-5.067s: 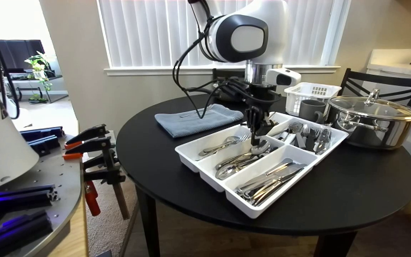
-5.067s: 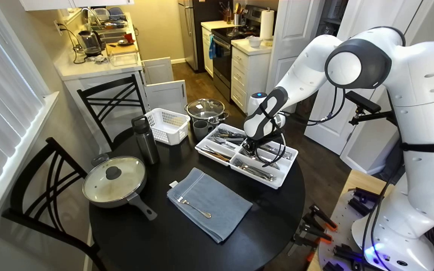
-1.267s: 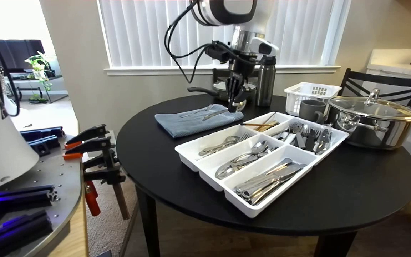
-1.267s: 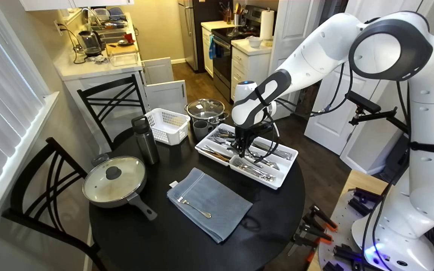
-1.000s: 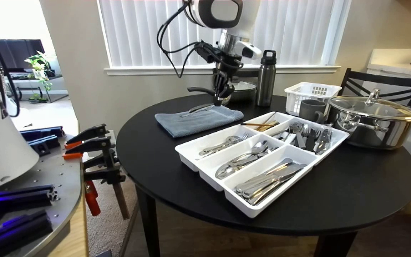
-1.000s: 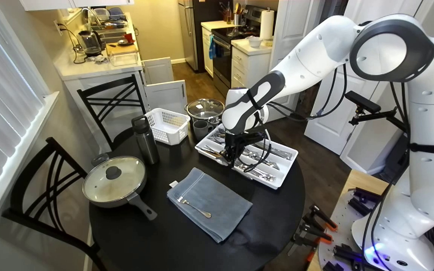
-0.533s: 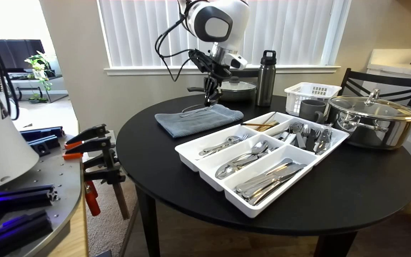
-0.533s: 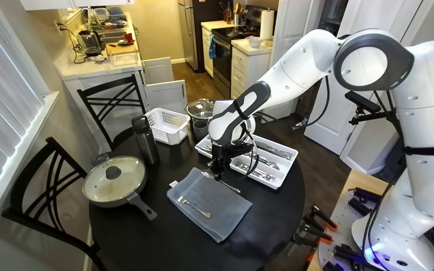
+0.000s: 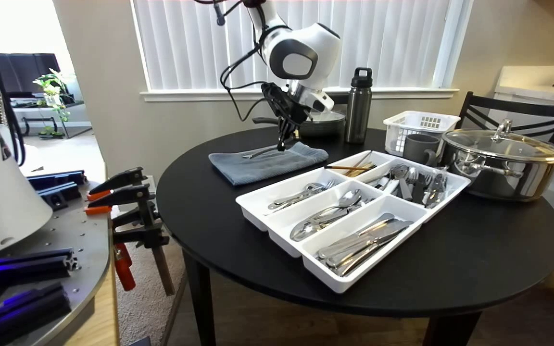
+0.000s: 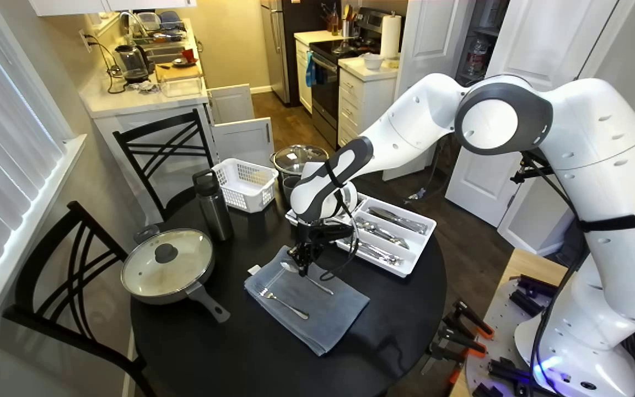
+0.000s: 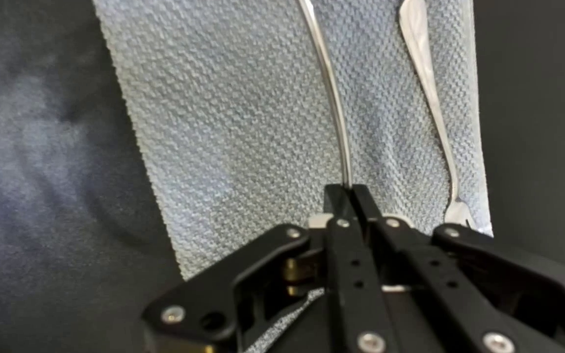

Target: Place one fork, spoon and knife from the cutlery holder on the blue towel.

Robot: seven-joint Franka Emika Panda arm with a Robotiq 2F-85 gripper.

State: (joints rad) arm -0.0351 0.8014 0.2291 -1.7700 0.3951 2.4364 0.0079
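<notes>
In an exterior view, pale light glows through the white vertical slat blinds [image 9: 185, 57], the upper left burns out to white, and highlights streak the lidded stainless-steel pot [image 9: 498, 179]. Warm yellow light fills the cream kitchen wall [image 10: 229, 44]; blue light spills over the rounded white robot base [image 10: 576, 353]. A soft shadow lies on the round black bench [image 10: 202, 358] off the lower right edge of the folded grey-blue cloth towel [image 10: 326, 311]. In the wrist view its weave is sharp, hazy glare greys the bench past its left edge, and the black metal end effector [image 11: 348, 189] softens in the foreground.
</notes>
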